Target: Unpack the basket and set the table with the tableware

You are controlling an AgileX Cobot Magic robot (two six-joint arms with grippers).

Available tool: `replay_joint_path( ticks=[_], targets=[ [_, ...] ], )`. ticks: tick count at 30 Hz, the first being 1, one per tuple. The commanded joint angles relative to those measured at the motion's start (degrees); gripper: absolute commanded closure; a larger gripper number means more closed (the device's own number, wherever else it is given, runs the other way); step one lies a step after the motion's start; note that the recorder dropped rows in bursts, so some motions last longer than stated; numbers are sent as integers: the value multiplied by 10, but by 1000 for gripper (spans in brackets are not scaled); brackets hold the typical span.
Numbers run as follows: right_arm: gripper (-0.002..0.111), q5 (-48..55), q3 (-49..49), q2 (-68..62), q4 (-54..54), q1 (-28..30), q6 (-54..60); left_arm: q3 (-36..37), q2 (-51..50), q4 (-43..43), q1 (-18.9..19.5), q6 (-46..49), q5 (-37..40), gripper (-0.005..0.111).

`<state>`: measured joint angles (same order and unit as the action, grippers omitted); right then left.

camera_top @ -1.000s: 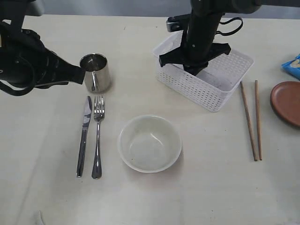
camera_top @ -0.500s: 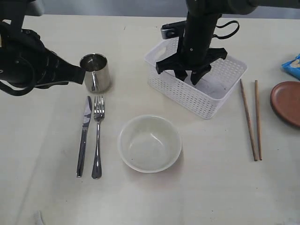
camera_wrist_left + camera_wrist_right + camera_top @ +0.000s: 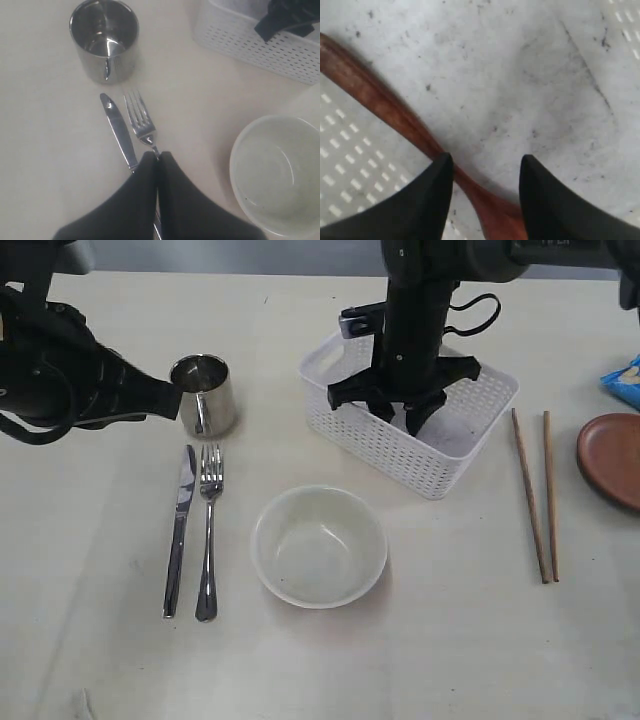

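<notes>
The white basket (image 3: pixel 375 445) stands at the back of the table (image 3: pixel 450 640). My right gripper (image 3: pixel 400 412) reaches down inside it. Its fingers are open (image 3: pixel 487 160), and the reddish-brown wooden spoon (image 3: pixel 380 105) lies on the basket floor, its handle running between them without being clamped. My left gripper (image 3: pixel 176 395) is shut on nothing (image 3: pixel 159 154) beside the steel mug (image 3: pixel 203 395). Knife (image 3: pixel 180 525), fork (image 3: pixel 209 530) and cream bowl (image 3: pixel 318 545) lie in front. Two chopsticks (image 3: pixel 540 495) lie at the right, and the brown plate (image 3: pixel 612 458) is at the right edge.
A blue snack bag (image 3: pixel 625 380) pokes in at the far right above the plate. In the left wrist view, the mug (image 3: pixel 105 40), the fork (image 3: pixel 141 120), the knife (image 3: pixel 119 131) and the bowl (image 3: pixel 275 170) surround my fingers.
The right gripper has opened inside the basket. The basket has slid to the left along with it. The left arm has not moved.
</notes>
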<state>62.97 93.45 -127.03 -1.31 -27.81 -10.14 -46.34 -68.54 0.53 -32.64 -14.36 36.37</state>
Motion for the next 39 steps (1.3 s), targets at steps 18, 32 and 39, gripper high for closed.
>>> replay_joint_path(
  ticks=[18, 32, 39],
  targets=[
    [72, -73, -2, -12, -35, 21, -143, 0, 5, 4, 0, 2, -3, 107],
    [102, -57, -2, 88, -37, 43, -20, 0, 5, 13, 0, 5, -3, 107],
    [80, -24, -2, 143, -92, 73, 10, 0, 5, 13, 0, 5, -3, 107]
  ],
)
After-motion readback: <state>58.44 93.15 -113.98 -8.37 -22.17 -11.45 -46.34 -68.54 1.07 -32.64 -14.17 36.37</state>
